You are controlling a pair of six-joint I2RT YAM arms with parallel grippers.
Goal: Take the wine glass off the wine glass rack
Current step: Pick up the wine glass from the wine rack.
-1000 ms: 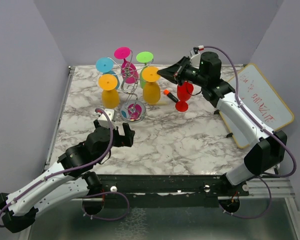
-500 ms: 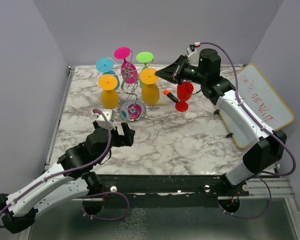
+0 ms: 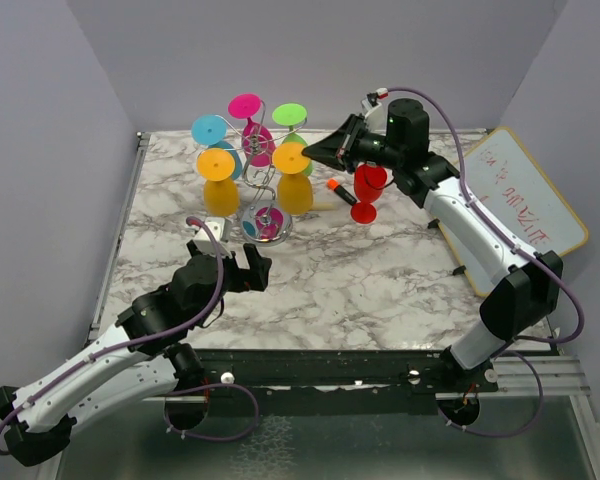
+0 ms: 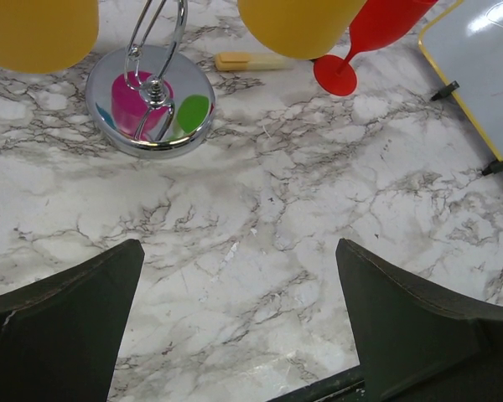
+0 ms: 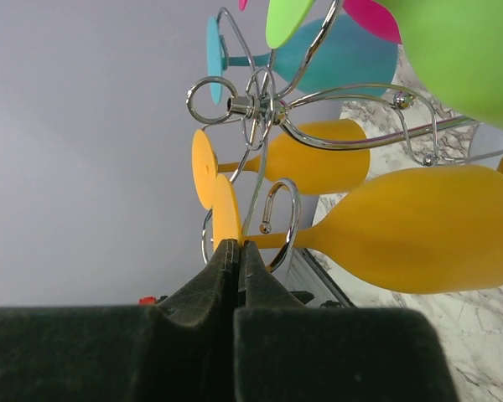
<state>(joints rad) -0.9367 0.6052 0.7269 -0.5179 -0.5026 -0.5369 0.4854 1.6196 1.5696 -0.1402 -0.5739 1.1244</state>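
The chrome wine glass rack (image 3: 261, 185) stands at the table's back on its round mirror base (image 4: 151, 100), with several coloured glasses hanging bowl-down from its scroll arms (image 5: 264, 105). My right gripper (image 3: 312, 154) is shut on the rim of the foot of a yellow wine glass (image 3: 294, 190). In the right wrist view that gripper (image 5: 237, 244) pinches the foot's edge, and the stem passes through a chrome loop to the bowl (image 5: 419, 226). My left gripper (image 3: 243, 266) hovers open over bare marble (image 4: 239, 247), in front of the rack.
A red glass (image 3: 368, 190) stands upright right of the rack, with an orange marker (image 3: 341, 191) and a pale stick (image 4: 251, 60) beside it. A whiteboard (image 3: 520, 205) lies at the right edge. Another yellow glass (image 3: 219, 180), blue (image 3: 211, 130), pink (image 3: 247, 107) and green (image 3: 290, 114) ones hang on the rack.
My right gripper has moved left and slightly down toward the rack's stem, carrying the yellow glass's foot with it. The left arm has barely shifted.
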